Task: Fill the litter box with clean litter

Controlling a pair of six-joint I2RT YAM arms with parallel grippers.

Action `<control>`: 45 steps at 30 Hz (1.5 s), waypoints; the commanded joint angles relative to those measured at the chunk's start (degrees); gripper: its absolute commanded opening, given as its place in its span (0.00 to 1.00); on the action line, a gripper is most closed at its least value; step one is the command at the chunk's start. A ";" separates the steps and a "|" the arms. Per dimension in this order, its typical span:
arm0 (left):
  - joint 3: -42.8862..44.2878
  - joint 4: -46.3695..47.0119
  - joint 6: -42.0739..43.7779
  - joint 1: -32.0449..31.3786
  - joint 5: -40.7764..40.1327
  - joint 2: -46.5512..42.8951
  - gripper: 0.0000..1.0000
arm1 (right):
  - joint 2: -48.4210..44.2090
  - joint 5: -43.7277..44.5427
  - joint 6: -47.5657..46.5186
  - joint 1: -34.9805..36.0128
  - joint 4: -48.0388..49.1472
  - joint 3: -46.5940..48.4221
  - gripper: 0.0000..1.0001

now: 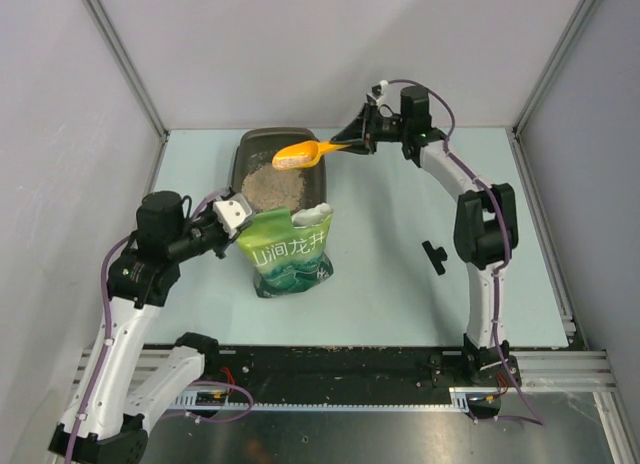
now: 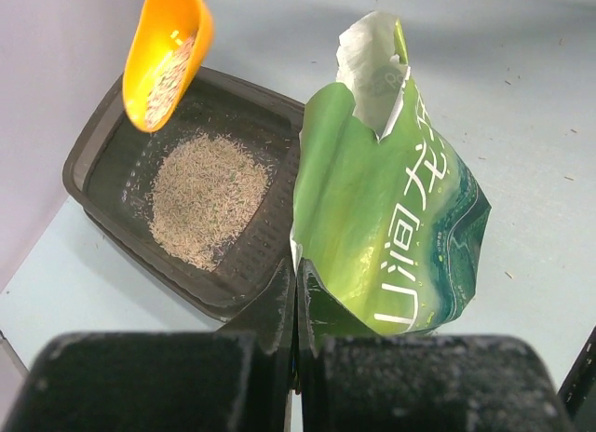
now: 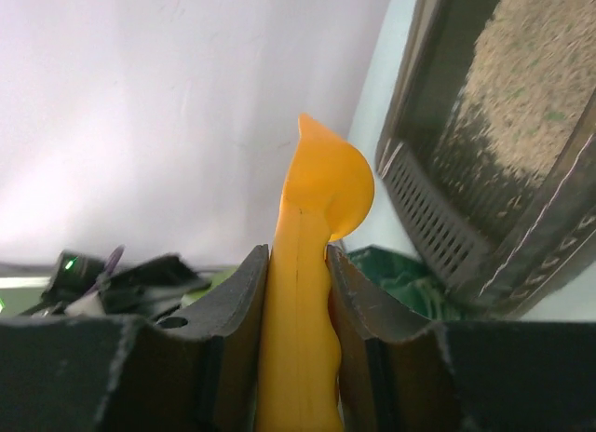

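The shallow dark brown-grey plastic litter box sits at the far middle of the pale blue table. A heap of pale beige clean litter lies inside it. The right gripper pinches the handle of an orange plastic scoop between its fingers. The scoop is held above the box with granules in its bowl. The left gripper has its fingers pressed onto the left edge of an upright, open green printed pouch, which stands just beside the box's near side.
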 commanded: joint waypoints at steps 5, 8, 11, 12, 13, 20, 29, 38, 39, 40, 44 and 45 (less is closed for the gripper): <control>0.79 -2.14 2.24 0.42 -1.22 -1.69 0.00 | 9.61 20.65 -13.40 3.96 -13.94 19.24 0.00; 0.53 -2.40 2.50 0.42 -1.13 -2.12 0.00 | 12.07 25.66 -17.43 4.40 -15.70 22.68 0.00; 0.00 -2.32 2.94 0.42 -0.60 -2.48 0.00 | 13.40 31.19 -19.90 4.67 -16.76 25.14 0.00; -0.09 -2.49 2.94 0.42 -0.51 -2.56 0.00 | 14.19 32.60 -20.87 4.75 -17.28 25.85 0.00; -0.26 -2.41 3.03 0.42 -0.16 -2.65 0.00 | 14.46 34.61 -21.84 4.76 -17.63 26.47 0.00; -1.58 -2.40 3.29 0.69 1.24 -3.79 0.00 | 14.20 45.70 -28.96 6.07 -18.61 29.55 0.00; -3.16 -2.32 3.47 1.04 3.18 -5.29 0.00 | 11.91 54.75 -41.87 10.72 -18.34 30.87 0.00; -5.54 -2.32 3.56 1.04 4.67 -8.54 0.00 | 1.47 67.94 -61.63 15.48 -9.92 18.85 0.00; -5.54 -2.32 3.56 1.04 5.20 -8.63 0.00 | 0.49 68.12 -63.23 16.43 -7.73 17.35 0.00; -5.36 -2.14 3.30 1.04 5.46 -8.63 0.00 | -0.82 68.21 -65.24 16.97 -6.49 16.03 0.00; -4.66 0.13 1.36 1.04 7.22 -7.14 0.26 | -6.63 67.07 -67.20 17.50 -4.10 11.97 0.00; -4.31 0.58 1.01 1.04 7.75 -6.61 0.34 | -8.72 64.54 -65.46 17.06 -7.15 12.75 0.00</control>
